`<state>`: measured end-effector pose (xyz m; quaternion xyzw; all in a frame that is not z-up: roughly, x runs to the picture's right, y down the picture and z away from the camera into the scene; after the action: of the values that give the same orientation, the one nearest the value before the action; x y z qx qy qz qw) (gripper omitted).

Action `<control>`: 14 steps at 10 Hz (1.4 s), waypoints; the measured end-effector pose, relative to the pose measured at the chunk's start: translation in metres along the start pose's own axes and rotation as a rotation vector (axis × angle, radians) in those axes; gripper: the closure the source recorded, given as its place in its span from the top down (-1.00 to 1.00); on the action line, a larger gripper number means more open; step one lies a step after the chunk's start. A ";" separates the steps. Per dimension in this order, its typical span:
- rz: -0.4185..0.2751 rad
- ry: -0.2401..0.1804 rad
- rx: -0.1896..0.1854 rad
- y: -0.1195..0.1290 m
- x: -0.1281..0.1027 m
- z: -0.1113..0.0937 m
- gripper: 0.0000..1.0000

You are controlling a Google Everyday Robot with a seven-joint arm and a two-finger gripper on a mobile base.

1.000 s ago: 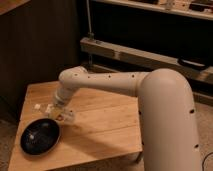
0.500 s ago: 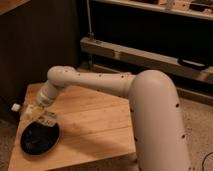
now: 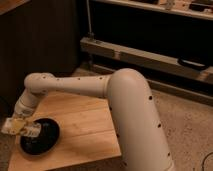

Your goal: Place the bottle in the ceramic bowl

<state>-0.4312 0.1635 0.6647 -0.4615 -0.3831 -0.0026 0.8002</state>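
Observation:
The black glossy ceramic bowl (image 3: 44, 141) sits on the front left part of a light wooden table (image 3: 85, 127). My gripper (image 3: 21, 128) hangs at the bowl's left rim, well above it, at the end of the white arm that reaches in from the right. It is starting to open on the small white bottle (image 3: 8, 126). The bottle lies crosswise in the jaws, and its pale end sticks out to the left, past the table's left edge. The rest of the bottle shows to the right of the fingers, over the bowl.
The white arm (image 3: 125, 100) spans the table from the right. A dark wall panel (image 3: 40, 40) stands behind the table. A metal shelf rail (image 3: 150, 55) runs along the back right. Speckled floor (image 3: 185, 130) lies to the right.
My gripper has swung left and forward with the bottle, from the middle of the table's left side to the bowl's left rim. The bowl has not moved.

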 end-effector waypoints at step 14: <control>-0.008 -0.003 -0.045 -0.026 0.056 0.008 0.60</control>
<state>-0.4062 0.1740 0.7203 -0.4779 -0.3860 -0.0139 0.7889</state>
